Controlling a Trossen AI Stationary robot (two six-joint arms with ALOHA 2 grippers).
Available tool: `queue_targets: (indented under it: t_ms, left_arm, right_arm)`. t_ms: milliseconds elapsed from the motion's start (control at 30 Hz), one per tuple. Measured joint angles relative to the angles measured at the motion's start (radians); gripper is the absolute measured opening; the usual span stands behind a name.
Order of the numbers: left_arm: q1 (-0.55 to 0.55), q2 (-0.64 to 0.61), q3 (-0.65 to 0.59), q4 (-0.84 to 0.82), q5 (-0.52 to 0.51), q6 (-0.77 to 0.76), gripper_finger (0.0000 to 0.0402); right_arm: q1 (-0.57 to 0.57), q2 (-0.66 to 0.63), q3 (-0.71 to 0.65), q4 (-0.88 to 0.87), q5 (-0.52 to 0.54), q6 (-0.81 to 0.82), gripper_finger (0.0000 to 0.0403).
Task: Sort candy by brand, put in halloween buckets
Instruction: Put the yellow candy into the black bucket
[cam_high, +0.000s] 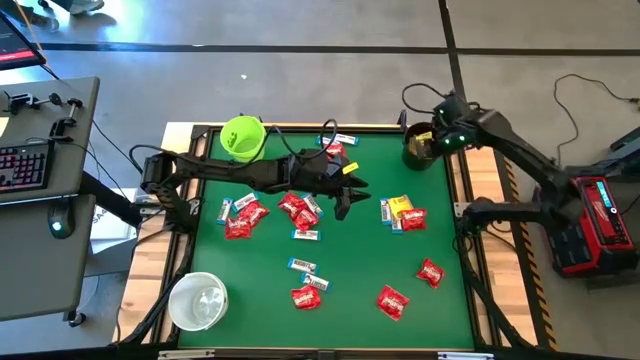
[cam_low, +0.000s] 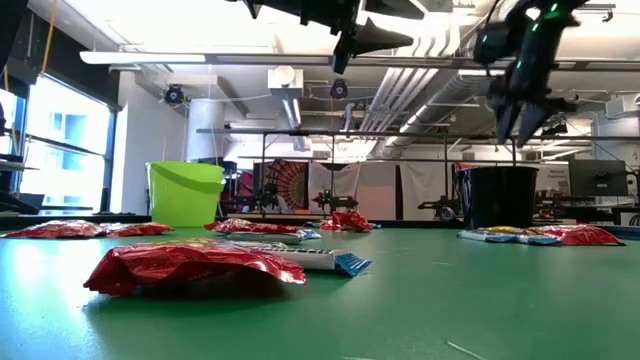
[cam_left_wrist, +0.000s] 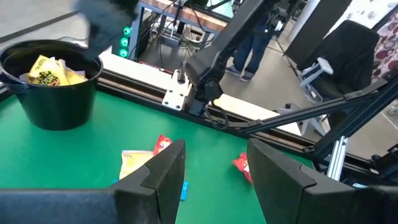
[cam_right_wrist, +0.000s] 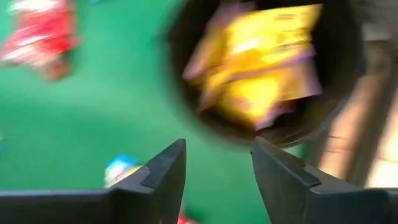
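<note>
The right gripper (cam_right_wrist: 214, 177) hangs above the black bucket (cam_high: 417, 146) at the far right corner of the green mat (cam_high: 360, 262), its fingers parted with nothing between them; yellow packets (cam_right_wrist: 255, 62) lie inside the bucket below it. The left gripper (cam_high: 347, 193) is raised over the middle of the mat, fingers also apart and empty, near a cluster of red packets (cam_high: 298, 210) and white-and-blue bars (cam_high: 306, 235). To its right, between it and the black bucket, a yellow packet (cam_high: 399, 206) lies touching a red one (cam_high: 412, 219). More red packets (cam_high: 392, 301) and bars (cam_high: 302, 266) are scattered toward the near edge. The green bucket (cam_high: 243, 137) stands at the far left of the mat, and the white bucket (cam_high: 198, 300) at the near left corner. Beyond the table, in the left wrist view, a person's legs (cam_left_wrist: 249, 53) show.
</note>
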Motion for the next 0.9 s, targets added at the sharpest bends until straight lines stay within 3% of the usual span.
queue_targets:
  t_ms: [100,167,333,700,900]
  left_arm:
    - [0.006,0.000,0.000,-0.019,-0.001,0.002,0.0163]
    - [0.008,0.000,0.000,-0.028,-0.003,0.002,0.0163]
    - [0.011,0.000,0.000,-0.048,0.050,0.004,0.0163]
    - [0.010,0.000,0.000,-0.064,0.054,0.011,0.0163]
    - [0.009,0.000,0.000,-0.064,0.054,0.011,0.0163]
  right_arm:
    - [0.066,-0.084,-0.020,0.002,-0.184,-0.041,0.0170]
    - [0.122,-0.128,-0.055,0.015,-0.215,-0.020,0.0170]
    - [0.221,-0.182,-0.194,0.109,-0.179,0.083,0.0170]
    - [0.348,-0.182,-0.533,0.422,-0.166,0.224,0.0169]
    - [0.406,-0.182,-0.599,0.472,-0.048,0.229,0.0169]
